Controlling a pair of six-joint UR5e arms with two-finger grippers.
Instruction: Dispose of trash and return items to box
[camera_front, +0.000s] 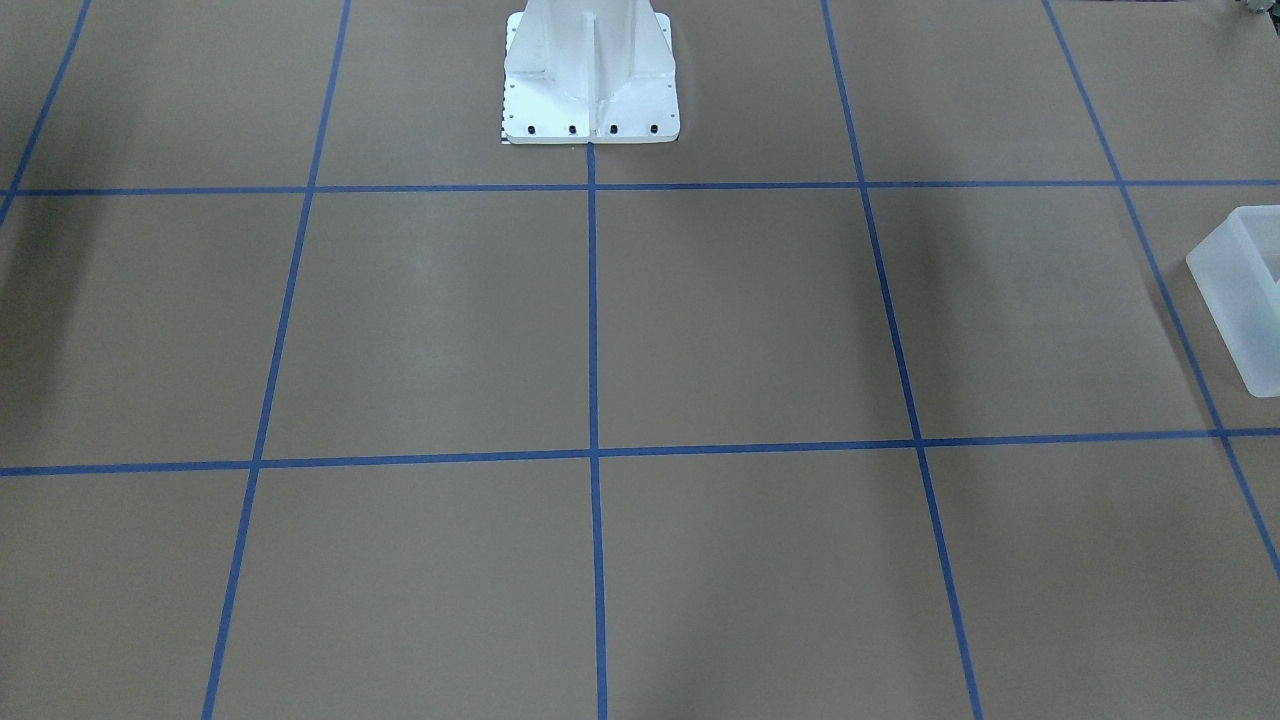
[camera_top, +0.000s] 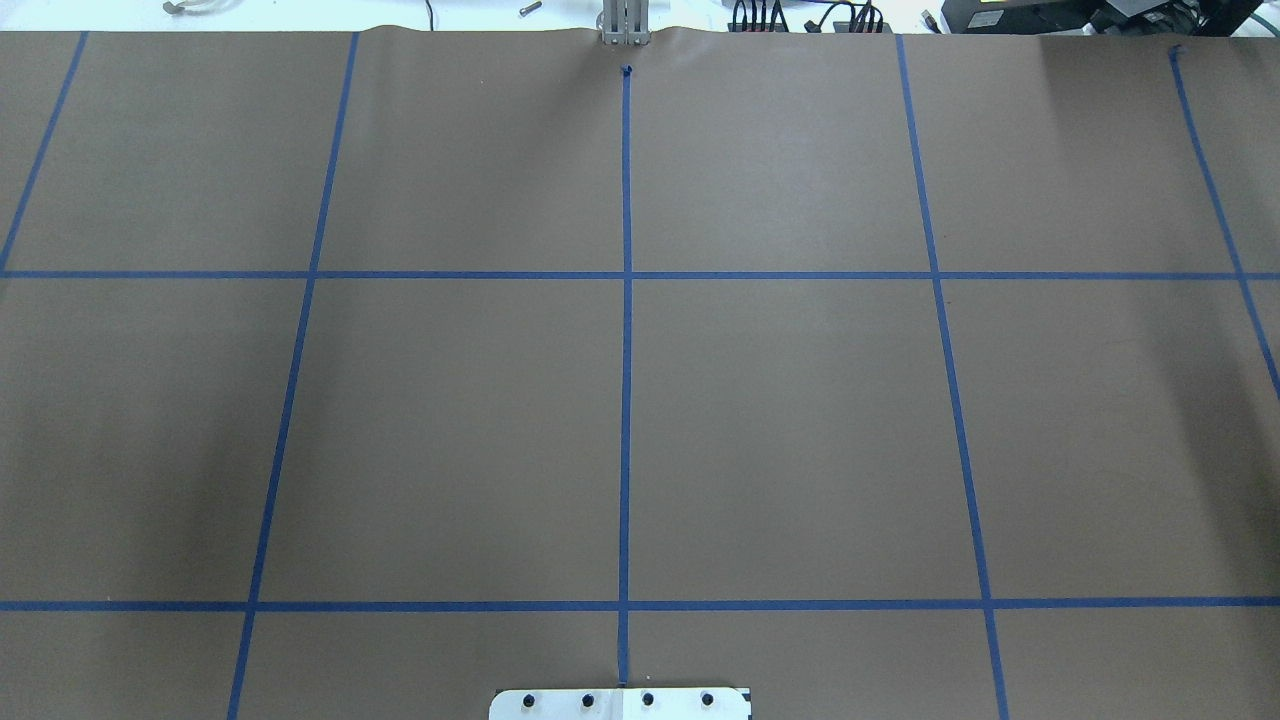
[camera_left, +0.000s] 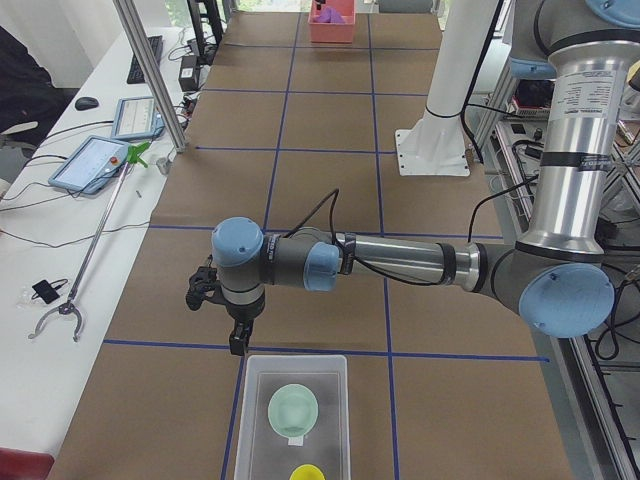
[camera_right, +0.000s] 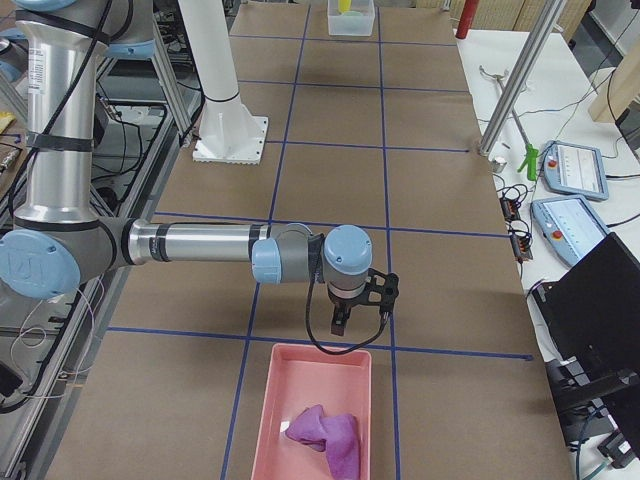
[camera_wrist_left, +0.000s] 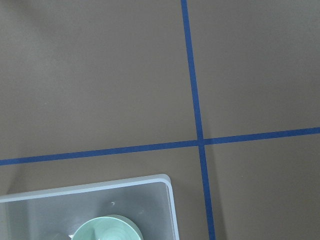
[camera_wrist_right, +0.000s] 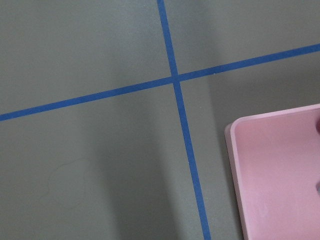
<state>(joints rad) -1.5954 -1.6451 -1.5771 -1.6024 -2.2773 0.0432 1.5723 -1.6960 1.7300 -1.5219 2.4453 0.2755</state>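
Bowl (camera_left: 294, 408) and cup (camera_left: 307, 472) sit side by side inside the box (camera_left: 262, 385) at one end of the table (camera_left: 330, 200), the bowl nearer the left gripper (camera_left: 238, 343). That gripper hangs pointing down just outside the box's rim, apart from both. At the far end, the right gripper (camera_right: 340, 323) hangs just outside a pink tray (camera_right: 315, 375) holding a purple cloth (camera_right: 328, 437). Whether either gripper's fingers are parted cannot be told from these side views.
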